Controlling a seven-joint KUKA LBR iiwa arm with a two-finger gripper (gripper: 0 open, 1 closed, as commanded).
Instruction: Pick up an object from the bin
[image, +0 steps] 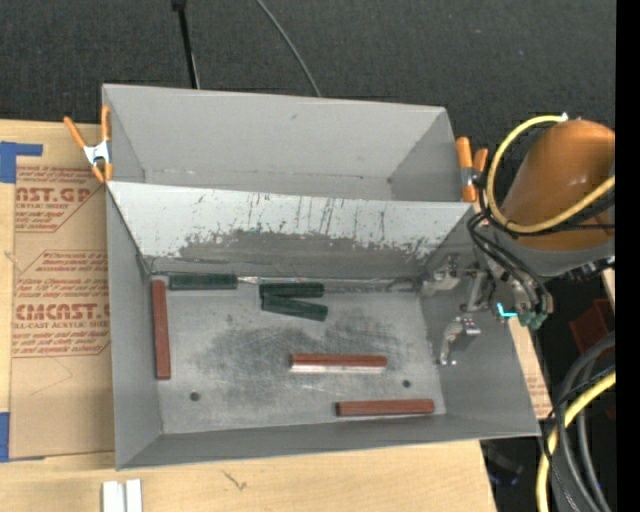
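Where the gripper (452, 345) hangs over the right slope of the bin (300, 140), whether it is open or closed cannot be told. Nearest to it lie a red-brown front stick (385, 407) and a red-brown middle stick (338, 362). Dark green sticks (293, 293) lie by the back wall. A good pick would likely centre over the middle stick, across its narrow width and clear of the walls. No writing is legible on any stick.

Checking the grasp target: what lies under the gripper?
Bare bin floor shows beneath the gripper, by the right wall; the red-brown stick lies apart in front. The spot it covers is hidden.
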